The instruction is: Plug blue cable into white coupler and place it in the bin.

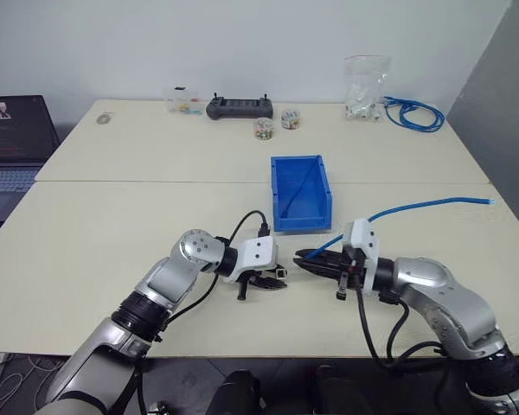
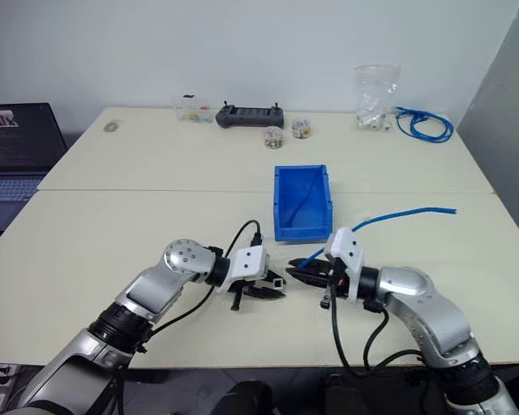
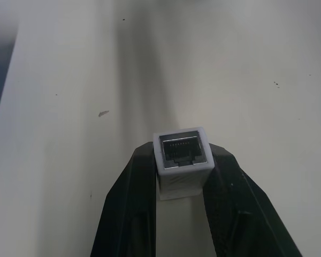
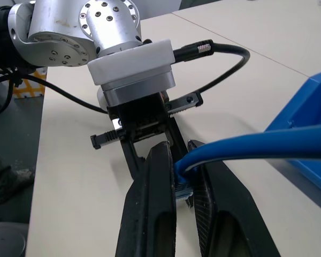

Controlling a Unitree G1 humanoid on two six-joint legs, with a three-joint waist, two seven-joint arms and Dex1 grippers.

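Cream table, blue bin, no legible writing

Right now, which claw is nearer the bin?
Right. The right claw, shut on the blue cable, sits just below the bin's front right corner. The left claw, holding the white coupler, is lower left.

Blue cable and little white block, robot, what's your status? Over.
Left gripper shut on white coupler, socket facing out. Right gripper shut on blue cable near its plug. Not plugged yet; small gap between. Bin just behind, nothing blocking.
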